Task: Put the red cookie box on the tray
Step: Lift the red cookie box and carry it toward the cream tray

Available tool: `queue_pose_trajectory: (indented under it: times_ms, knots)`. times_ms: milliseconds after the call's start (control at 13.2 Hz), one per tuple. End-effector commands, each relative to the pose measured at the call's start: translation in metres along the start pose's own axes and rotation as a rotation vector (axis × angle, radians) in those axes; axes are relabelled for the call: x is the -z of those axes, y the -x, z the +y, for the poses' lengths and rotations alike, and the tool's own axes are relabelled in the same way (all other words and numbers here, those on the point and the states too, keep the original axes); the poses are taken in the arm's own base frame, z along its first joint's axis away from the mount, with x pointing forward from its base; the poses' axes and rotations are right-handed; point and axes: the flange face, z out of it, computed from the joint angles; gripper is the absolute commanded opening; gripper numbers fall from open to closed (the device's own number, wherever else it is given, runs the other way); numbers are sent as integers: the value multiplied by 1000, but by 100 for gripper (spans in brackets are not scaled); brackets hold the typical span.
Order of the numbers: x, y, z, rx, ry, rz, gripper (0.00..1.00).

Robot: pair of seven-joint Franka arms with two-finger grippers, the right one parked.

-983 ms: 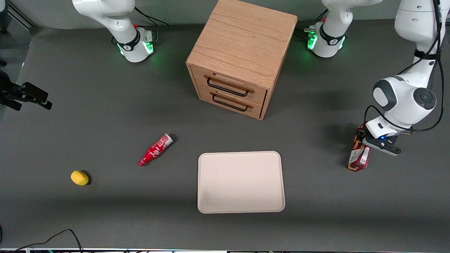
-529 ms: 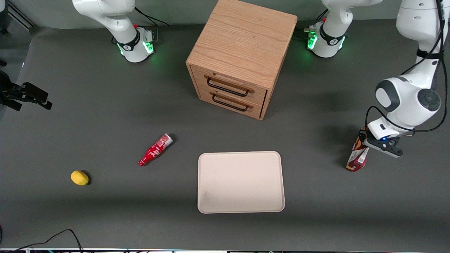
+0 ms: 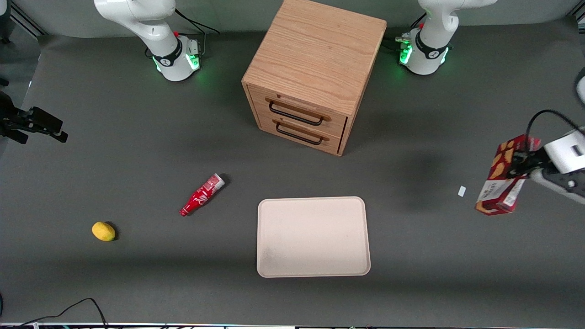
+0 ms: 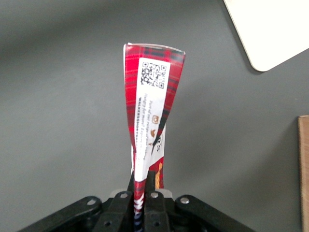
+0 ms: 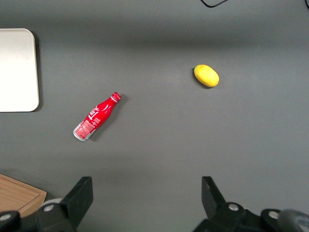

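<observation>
The red cookie box (image 3: 501, 176) hangs in the air at the working arm's end of the table, well above the grey surface. My left gripper (image 3: 521, 165) is shut on its upper end. In the left wrist view the box (image 4: 152, 104) stands out from between my fingers (image 4: 153, 186), squeezed flat where they pinch it, with a white label and QR code facing the camera. The pale beige tray (image 3: 313, 236) lies flat near the table's front middle, apart from the box; one corner of it shows in the left wrist view (image 4: 270, 29).
A wooden drawer cabinet (image 3: 315, 73) stands farther from the camera than the tray. A small red bottle (image 3: 201, 195) and a yellow lemon (image 3: 103, 231) lie toward the parked arm's end. A small white scrap (image 3: 461, 191) lies on the table beside the lifted box.
My left gripper has lifted the cookie box off the table and swung it outward toward the working arm's end. A small white scrap now shows where the box stood.
</observation>
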Motion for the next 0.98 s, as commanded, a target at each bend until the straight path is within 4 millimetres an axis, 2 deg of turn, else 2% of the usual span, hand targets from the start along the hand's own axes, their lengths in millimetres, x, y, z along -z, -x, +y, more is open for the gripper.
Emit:
queue_pose_trajectory:
  times_ms: [0, 76, 227, 378, 454, 605, 681, 832, 908]
  knots:
    - [56, -12, 9, 39, -20, -30, 0]
    - [68, -15, 14, 53, -24, -26, 0]
    - [70, -30, 34, 83, -34, -29, 0]
    - [63, -64, 78, 136, -43, -27, 0]
    - [60, -88, 108, 167, -56, -18, 0]
    - [40, -135, 160, 244, -68, -11, 0]
    - [24, -156, 182, 276, -72, 2, 0]
    - [-22, -200, 238, 339, -80, 35, 0]
    - [-47, -218, 255, 366, -82, 66, 0]
